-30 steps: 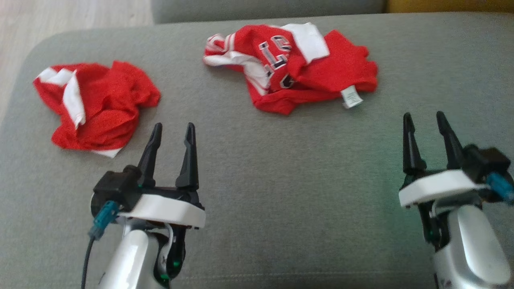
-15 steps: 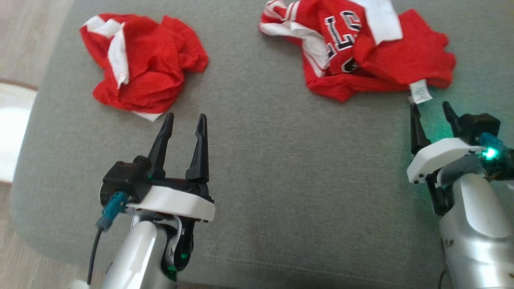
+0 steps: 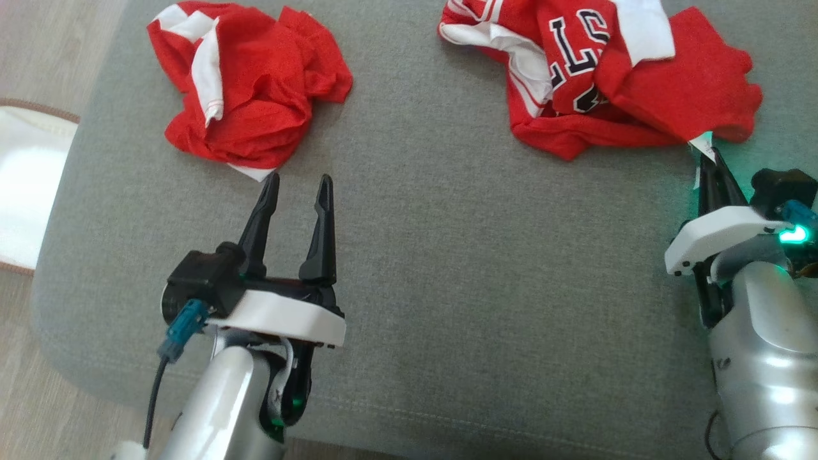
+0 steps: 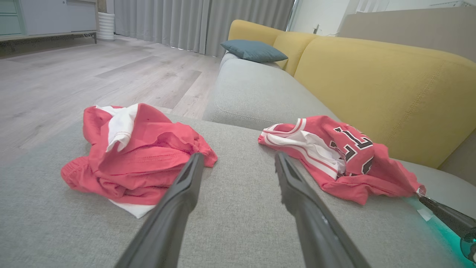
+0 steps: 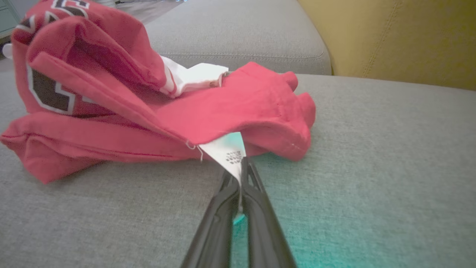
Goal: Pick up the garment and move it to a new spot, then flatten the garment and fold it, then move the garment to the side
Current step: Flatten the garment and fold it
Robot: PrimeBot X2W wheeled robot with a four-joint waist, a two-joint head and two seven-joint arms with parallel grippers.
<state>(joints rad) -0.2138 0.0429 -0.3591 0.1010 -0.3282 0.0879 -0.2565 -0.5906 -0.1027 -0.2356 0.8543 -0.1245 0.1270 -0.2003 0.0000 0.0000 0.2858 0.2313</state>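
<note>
A crumpled red garment (image 3: pixel 671 96) with white trim and a dark number print lies on the grey sofa seat (image 3: pixel 447 255) at the far right. Its white care label (image 5: pixel 228 154) sticks out at the near edge. My right gripper (image 3: pixel 708 156) is shut on that label, which is pinched at the fingertips (image 5: pixel 243 163). A second crumpled red and white garment (image 3: pixel 255 108) lies at the far left. My left gripper (image 3: pixel 300 182) hovers open just short of its near edge with nothing between the fingers; it frames both garments (image 4: pixel 145 160) (image 4: pixel 346 163) in the left wrist view.
The seat's rounded left edge (image 3: pixel 57 255) drops to wood floor, where a white rug (image 3: pixel 25 185) lies. A yellow sofa back (image 4: pixel 390 82) rises behind the garments, with a blue cushion (image 4: pixel 254 51) farther along. Bare grey seat lies between my arms.
The camera has shifted, so the whole picture moved. My right gripper reached forward to the jersey's label and closed on it. The left gripper stayed open.
</note>
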